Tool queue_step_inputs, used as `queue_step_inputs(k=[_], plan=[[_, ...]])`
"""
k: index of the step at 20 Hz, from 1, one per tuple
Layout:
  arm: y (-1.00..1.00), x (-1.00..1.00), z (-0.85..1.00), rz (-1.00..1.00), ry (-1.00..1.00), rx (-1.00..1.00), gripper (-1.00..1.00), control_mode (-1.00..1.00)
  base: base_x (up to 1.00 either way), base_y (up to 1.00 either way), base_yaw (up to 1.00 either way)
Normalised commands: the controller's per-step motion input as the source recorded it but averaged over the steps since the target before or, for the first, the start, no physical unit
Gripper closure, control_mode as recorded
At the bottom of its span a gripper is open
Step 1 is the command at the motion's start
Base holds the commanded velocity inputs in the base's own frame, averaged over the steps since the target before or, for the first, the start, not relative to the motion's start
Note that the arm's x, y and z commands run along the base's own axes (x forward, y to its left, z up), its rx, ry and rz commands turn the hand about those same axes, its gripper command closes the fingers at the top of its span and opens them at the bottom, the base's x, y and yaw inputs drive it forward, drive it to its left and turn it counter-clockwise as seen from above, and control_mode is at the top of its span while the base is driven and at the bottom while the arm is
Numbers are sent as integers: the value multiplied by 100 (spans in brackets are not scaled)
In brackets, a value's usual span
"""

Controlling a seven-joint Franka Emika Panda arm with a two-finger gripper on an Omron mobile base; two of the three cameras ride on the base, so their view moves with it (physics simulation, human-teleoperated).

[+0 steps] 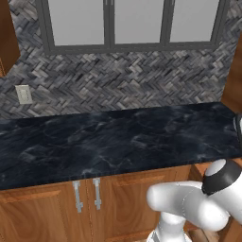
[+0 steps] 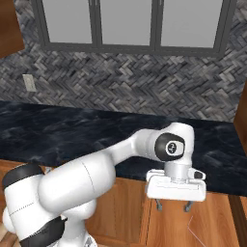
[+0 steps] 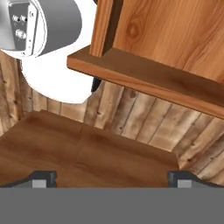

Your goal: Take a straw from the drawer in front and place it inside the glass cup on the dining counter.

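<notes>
My gripper (image 2: 173, 208) hangs pointing down just in front of the black worktop's edge, with its jaws wide open and nothing between them. Right below it lies the orange-brown wooden inside of the open drawer (image 2: 212, 219). A very thin, faint line (image 2: 195, 231) crosses that wood; it may be the straw, but it is too faint to be sure. In the hand view the open gripper (image 3: 112, 177) looks at the drawer's wood (image 3: 166, 35) and its rim, with plank floor beyond. The glass cup and the dining counter are out of view.
A narrow black worktop (image 1: 113, 137) runs across, backed by grey herringbone tiles (image 1: 123, 80) and a window. Under it stand cabinet doors with silver bar handles (image 1: 97, 193). A tall wooden cabinet side (image 1: 232, 75) closes off the right end.
</notes>
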Motion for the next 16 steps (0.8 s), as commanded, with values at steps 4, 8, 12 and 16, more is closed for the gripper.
queue_step_inputs(k=[4,8,12,16], plan=[[48,0,-9,2,2,27,-100,-100,0,0,0],[39,0,-8,0,-7,15,-100,-100,0,0,0],[14,0,-9,-4,-37,0,-100,-100,0,0,0],[5,0,-17,-8,-45,-1,-100,-100,0,0,0]])
